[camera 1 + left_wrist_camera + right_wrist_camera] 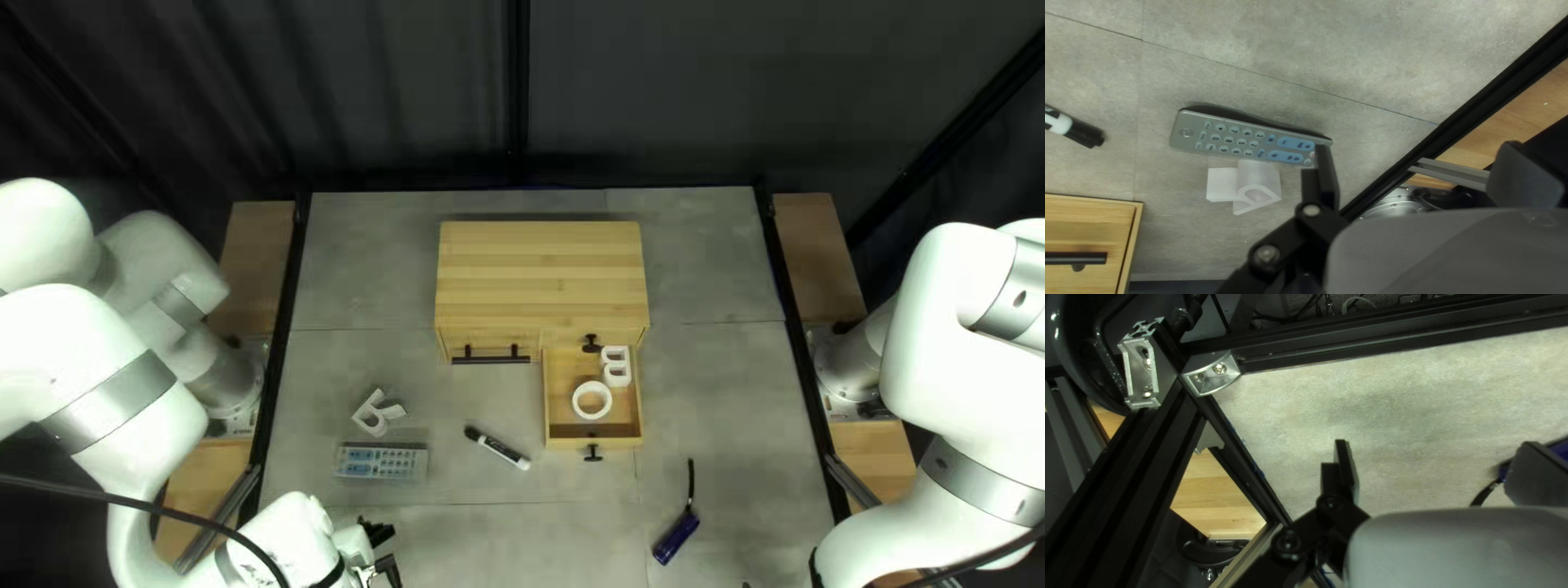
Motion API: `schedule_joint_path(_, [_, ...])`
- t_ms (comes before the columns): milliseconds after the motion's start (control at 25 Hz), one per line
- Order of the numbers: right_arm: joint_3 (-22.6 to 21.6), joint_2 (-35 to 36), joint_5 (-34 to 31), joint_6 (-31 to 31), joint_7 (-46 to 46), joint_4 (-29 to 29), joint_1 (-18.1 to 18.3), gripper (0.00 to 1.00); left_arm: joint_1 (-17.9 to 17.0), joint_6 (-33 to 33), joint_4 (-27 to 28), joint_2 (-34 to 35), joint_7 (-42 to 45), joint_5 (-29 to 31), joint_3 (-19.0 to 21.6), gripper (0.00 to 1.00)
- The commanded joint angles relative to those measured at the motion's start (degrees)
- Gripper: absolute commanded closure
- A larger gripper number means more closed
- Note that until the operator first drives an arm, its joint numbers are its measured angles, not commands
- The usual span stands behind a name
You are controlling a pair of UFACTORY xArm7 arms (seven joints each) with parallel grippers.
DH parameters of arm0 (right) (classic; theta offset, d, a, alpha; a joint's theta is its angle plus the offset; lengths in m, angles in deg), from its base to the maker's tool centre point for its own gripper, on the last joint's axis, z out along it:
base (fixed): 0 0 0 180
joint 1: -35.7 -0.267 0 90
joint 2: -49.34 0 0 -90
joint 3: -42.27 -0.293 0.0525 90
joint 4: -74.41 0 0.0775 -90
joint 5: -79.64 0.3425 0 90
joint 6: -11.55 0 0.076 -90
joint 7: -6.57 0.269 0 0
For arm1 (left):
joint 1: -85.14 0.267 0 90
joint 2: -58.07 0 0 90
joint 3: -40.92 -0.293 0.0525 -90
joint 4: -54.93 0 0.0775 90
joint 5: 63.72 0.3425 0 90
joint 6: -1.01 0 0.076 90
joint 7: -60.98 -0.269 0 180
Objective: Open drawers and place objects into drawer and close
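So the right-hand drawer is standing pulled out from the cabinet, its inside lying exposed, presumably so things can drop in from above, and it's already holding a white letter B and a white ring. The barred front with its black handle is sitting closed beside it. Out on the tabletop, the white letter R, the remote, the marker and a blue object are waiting, probably for their turn. Here's the left claw, hanging spread with nothing in its grip, its near finger reaching over the remote's end; that wide gap is likely serving a coming grasp. The right claw is also hovering spread and empty, perhaps parking aside to leave the drawer free. Now, what's hiding: the top left view is cutting off the right claw, the left wrist view is cropping the marker, and a finger is blocking much of the blue object in the right wrist view, so what it is I'm not managing to tell. Whether ring and B are touching, I'm not making out either.
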Motion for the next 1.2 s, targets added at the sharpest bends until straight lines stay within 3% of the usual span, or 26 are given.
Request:
schedule_joint_path(40, [0.00,0.00,0.00,0.00,0.00,0.00,0.00,0.00,-2.70,0.12,0.23,-0.13,5.72,1.42,1.92,0.00])
schedule_joint_path(200, [0.00,0.00,0.00,0.00,0.00,0.00,0.00,0.00,-5.17,-0.02,0.45,-1.02,10.62,2.71,3.56,0.00])
schedule_joint_path(560, [0.22,-1.50,-2.23,2.42,-2.91,-1.01,0.29,0.00,-5.43,-0.22,0.39,-1.19,11.21,2.91,3.70,0.00])
schedule_joint_path(800, [1.54,-5.72,-2.94,8.41,-11.75,-3.56,3.73,0.00,-5.43,-0.22,0.39,-1.19,11.21,2.91,3.70,0.00])
schedule_joint_path(1200, [6.19,-17.56,-2.43,6.31,-22.87,5.54,11.65,0.00,-5.43,-0.22,0.39,-1.19,11.21,2.91,3.70,0.00])
